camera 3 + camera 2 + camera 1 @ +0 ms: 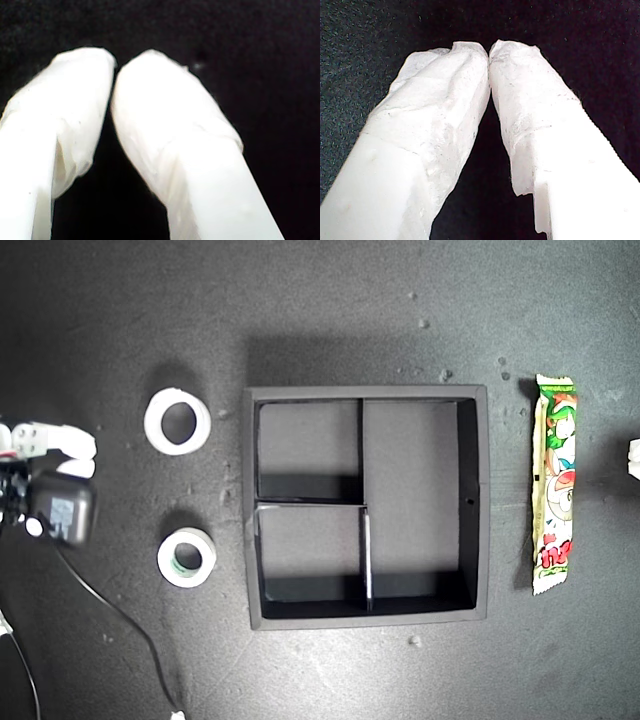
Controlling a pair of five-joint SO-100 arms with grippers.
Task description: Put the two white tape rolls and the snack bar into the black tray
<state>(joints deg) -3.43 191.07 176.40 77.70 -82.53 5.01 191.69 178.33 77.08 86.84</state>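
Exterior view shows the black tray [476,502] in the middle of a dark mat [330,300], with all three of its compartments bare. On the exterior view's left lie the two tape rolls, well apart from each other: the wide roll [177,421] sits nearer the top, and the small roll [187,557] with its green core sits below it, just beside the tray's wall. Both lie flat. The snack bar [555,485] lies lengthwise on the exterior view's right, near the tray's outer wall but not touching it.

An arm [48,480] shows at the exterior view's left edge with a black cable trailing from it; a small white part shows at the right edge. I cannot tell from the wrist views which arm is which.

My first gripper [489,52] has its white wrapped fingers [440,110] meeting at the tips, holding nothing, above the dark mat. My second gripper [114,67] likewise has its fingers [165,125] pressed nearly together at the tips, with nothing between them.
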